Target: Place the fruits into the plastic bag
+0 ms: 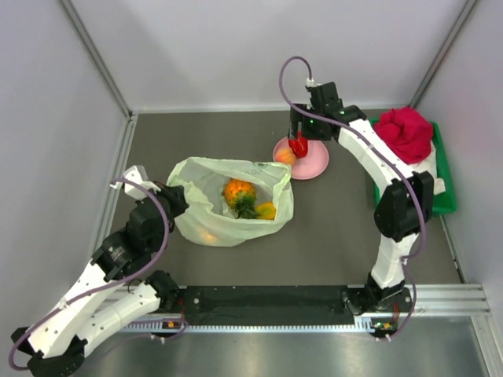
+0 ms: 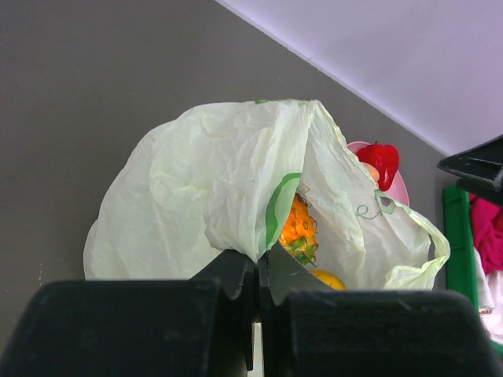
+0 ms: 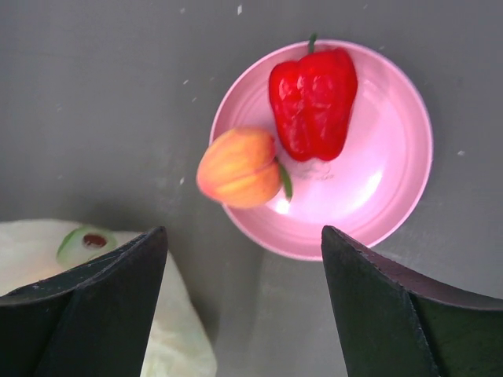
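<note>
Grey tabletop (image 1: 338, 236) ran between white walls. The plastic bag (image 1: 204, 212) lay left of centre, its mouth facing right, with a pineapple (image 1: 238, 192) and a yellow fruit (image 1: 267, 210) inside. The left gripper (image 2: 258, 275) was pinched tight on the bag's left edge. Just right of the mouth, on the pink plate (image 3: 385, 181), an orange fruit (image 3: 238, 167) sat on the left rim. A red fruit (image 3: 313, 102) lay beside it, farther back, with its long axis running near to far. The right gripper (image 3: 244, 232) hung over them, fingers spread wide and empty. By my judgement this nearer arm should pick, closing across the red fruit's length.
</note>
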Controlling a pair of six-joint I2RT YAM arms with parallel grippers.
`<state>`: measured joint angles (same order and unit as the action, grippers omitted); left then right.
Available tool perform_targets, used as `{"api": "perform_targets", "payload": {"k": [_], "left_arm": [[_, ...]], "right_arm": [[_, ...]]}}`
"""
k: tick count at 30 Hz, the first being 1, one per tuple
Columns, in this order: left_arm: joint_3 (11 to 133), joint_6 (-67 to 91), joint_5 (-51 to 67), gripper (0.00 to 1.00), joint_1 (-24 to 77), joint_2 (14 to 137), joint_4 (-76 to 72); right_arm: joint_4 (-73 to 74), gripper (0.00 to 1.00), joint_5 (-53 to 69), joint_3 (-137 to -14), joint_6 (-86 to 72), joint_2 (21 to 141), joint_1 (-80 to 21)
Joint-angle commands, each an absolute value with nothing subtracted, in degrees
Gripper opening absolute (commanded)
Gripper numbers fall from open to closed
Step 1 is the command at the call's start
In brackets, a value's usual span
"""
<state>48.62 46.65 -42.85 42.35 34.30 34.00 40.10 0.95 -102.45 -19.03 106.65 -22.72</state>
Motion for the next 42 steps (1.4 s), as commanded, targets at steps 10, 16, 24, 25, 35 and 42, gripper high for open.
{"api": "perform_targets", "payload": {"k": [10,16,24,25,35,42], "left_arm": [[49.6,45.2,-44.4,0.0,42.2,34.9,34.9],[49.0,45.6,-45.1,0.0,42.1,34.2,35.1],[47.9,46.8,-46.3,0.0,42.2,33.7,35.1],[47.6,47.0,-46.1,0.0,42.2,33.9,34.8],[47.5,45.9,-45.2,0.0,42.2,36.8,31.9],[47.1,46.6,-45.8,0.0,42.1,37.2,31.7]], "right_arm": [[42.0,0.81,-6.8,-119.1,-15.7,122.2,-22.4],[40.9,0.82,-9.1,-121.1,-16.1,126.0,-22.3],[38.5,0.81,-11.8,-120.8,-16.8,128.3,-22.3],[38.8,0.81,-11.5,-121.1,-16.8,128.8,-22.3],[40.1,0.81,-9.3,-124.1,-16.8,133.6,-22.3],[39.7,0.81,-10.8,-125.0,-16.1,134.9,-22.2]]}}
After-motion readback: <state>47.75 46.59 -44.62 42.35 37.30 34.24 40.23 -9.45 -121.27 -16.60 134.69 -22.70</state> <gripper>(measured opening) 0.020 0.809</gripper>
